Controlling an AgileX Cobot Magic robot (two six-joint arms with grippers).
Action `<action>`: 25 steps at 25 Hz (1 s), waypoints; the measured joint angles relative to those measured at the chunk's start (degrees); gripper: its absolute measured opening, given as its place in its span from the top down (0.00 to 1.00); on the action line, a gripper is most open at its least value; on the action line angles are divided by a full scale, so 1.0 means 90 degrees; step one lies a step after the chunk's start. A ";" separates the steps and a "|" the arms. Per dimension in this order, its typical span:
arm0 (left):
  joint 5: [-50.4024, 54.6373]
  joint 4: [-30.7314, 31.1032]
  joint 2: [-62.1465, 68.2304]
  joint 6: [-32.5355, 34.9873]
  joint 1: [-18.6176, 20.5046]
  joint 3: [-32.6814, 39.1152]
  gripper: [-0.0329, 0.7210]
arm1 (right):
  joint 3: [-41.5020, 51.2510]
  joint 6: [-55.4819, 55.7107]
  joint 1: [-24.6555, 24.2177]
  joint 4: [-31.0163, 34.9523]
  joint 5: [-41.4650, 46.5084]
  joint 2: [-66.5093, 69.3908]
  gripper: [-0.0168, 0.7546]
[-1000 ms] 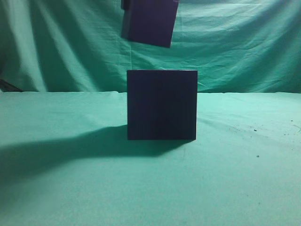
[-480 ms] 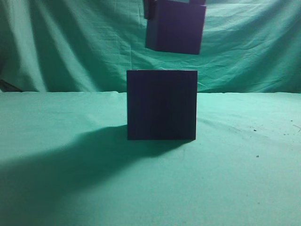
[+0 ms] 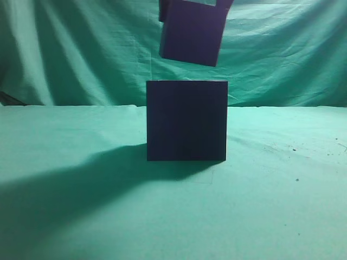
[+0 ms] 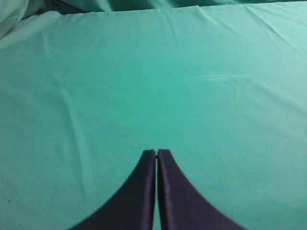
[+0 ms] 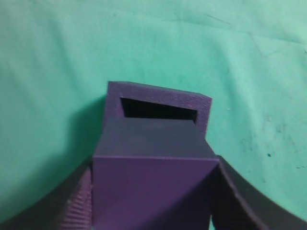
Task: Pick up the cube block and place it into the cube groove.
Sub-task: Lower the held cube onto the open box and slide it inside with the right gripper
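Note:
The cube block (image 3: 191,37) is a dark purple cube held in the air, slightly tilted, just above the big near-black box (image 3: 187,120). In the right wrist view my right gripper (image 5: 153,196) is shut on the cube block (image 5: 153,187), and below it the box rim (image 5: 158,96) shows with the dark opening of the cube groove (image 5: 158,109) partly covered by the block. In the exterior view the gripper itself is cut off by the top edge. My left gripper (image 4: 157,153) is shut and empty over bare green cloth.
Green cloth (image 3: 282,184) covers the table and hangs as a backdrop (image 3: 287,54). A broad shadow lies on the cloth to the left of the box.
The held cube block moved right from above the box's left part, then back a little to the left and slightly lower, now over the box's top.

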 joint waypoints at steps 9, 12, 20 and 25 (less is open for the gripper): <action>0.0000 0.0000 0.0000 0.0000 0.0000 0.0000 0.96 | 0.0010 0.0101 0.0000 0.0027 -0.0302 0.0228 0.43; 0.0000 0.0000 0.0000 0.0000 0.0000 0.0000 0.96 | 0.0010 0.0113 0.0000 -0.0014 -0.0196 0.0395 0.43; 0.0000 0.0000 0.0000 0.0000 0.0000 0.0000 0.96 | 0.0010 0.0247 0.0000 -0.0272 0.0078 0.0458 0.43; 0.0000 0.0000 0.0000 0.0000 0.0000 0.0000 0.96 | 0.0010 0.0133 0.0000 -0.0287 0.0027 0.0458 0.43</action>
